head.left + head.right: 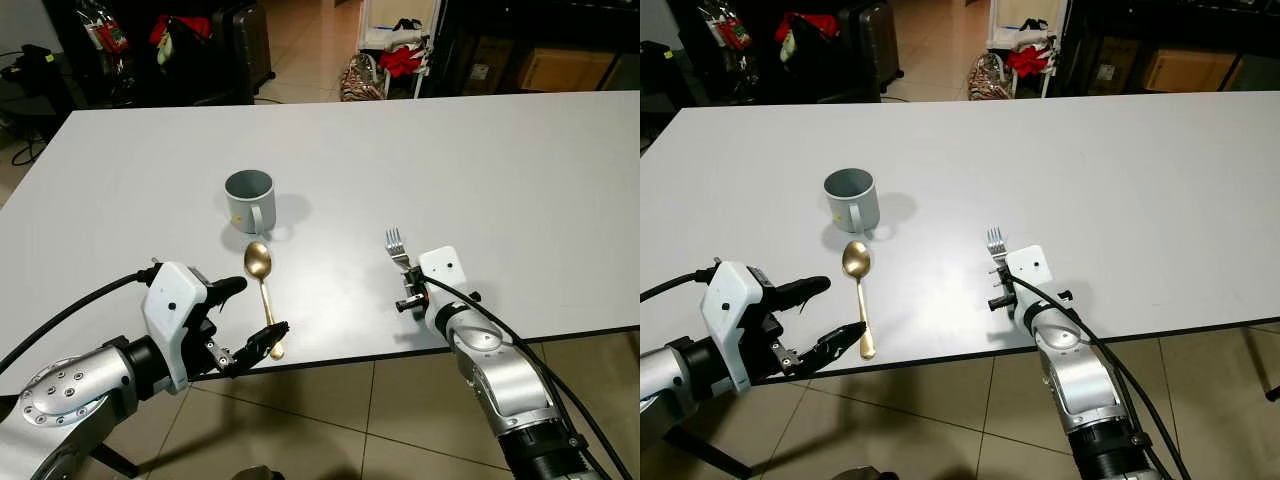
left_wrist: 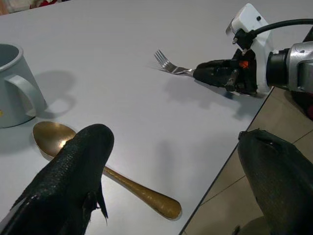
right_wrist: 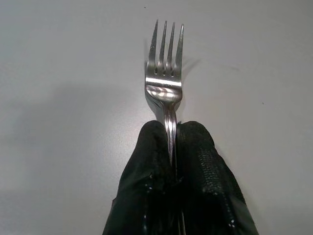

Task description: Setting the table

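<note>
No readable writing; right hand (image 1: 404, 272) grips fork (image 1: 395, 245).

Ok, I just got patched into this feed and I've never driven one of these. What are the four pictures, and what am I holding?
You are seeing through a humanoid robot standing at the near edge of a white table. The two wide pictures come from the stereo camera on its head, looking down; they show the same scene. The other two come from a camera on each wrist, looking along that arm's two black fingers.

On the table stand a grey-blue mug and, just nearer to you, a gold spoon lying with its bowl toward the mug.

Your right gripper is shut on the handle of a silver fork, tines pointing away from you. Your left gripper is open and holds nothing, its fingers above the table near the spoon.
</note>
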You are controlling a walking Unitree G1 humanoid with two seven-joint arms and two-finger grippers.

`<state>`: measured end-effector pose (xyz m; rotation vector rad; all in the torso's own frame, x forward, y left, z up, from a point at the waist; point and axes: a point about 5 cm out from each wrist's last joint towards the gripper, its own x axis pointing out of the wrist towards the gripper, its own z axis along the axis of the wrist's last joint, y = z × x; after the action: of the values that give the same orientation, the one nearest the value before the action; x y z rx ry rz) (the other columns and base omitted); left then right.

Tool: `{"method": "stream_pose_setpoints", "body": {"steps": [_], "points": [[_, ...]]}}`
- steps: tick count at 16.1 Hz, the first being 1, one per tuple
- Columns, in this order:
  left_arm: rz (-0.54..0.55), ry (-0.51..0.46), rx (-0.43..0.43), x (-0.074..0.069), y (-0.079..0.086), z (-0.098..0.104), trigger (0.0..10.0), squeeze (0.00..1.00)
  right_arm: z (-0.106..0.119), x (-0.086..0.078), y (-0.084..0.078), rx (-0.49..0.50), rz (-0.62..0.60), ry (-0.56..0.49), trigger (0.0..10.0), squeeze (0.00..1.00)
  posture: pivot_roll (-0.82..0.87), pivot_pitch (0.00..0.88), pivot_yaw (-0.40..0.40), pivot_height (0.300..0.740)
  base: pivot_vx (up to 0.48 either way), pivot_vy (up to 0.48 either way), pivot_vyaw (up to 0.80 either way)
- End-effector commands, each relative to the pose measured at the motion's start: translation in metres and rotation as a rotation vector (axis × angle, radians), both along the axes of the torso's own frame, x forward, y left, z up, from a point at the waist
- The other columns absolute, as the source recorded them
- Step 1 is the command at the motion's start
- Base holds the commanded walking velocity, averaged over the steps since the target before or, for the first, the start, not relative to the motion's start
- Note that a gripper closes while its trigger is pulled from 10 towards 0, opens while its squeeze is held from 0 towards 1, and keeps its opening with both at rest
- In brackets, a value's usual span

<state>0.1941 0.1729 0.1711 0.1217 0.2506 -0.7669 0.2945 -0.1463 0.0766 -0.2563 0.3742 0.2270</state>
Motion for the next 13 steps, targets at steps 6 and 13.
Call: {"method": "stream_pose_setpoints", "body": {"steps": [6, 13], "points": [[-0.024, 0.000, 0.013, -0.002, -0.002, 0.003, 10.0, 0.00, -0.007, -0.003, -0.016, -0.018, -0.027, 0.035, 10.0, 0.00, -0.01, 0.057, 0.027, 0.740, 0.000, 0.000, 0.00], [-0.028, 0.002, 0.012, -0.001, -0.003, 0.002, 10.0, 0.00, -0.003, -0.005, -0.018, 0.039, -0.047, 0.044, 10.0, 0.95, -0.01, 0.053, 0.027, 0.740, 0.000, 0.000, 0.00]]}}
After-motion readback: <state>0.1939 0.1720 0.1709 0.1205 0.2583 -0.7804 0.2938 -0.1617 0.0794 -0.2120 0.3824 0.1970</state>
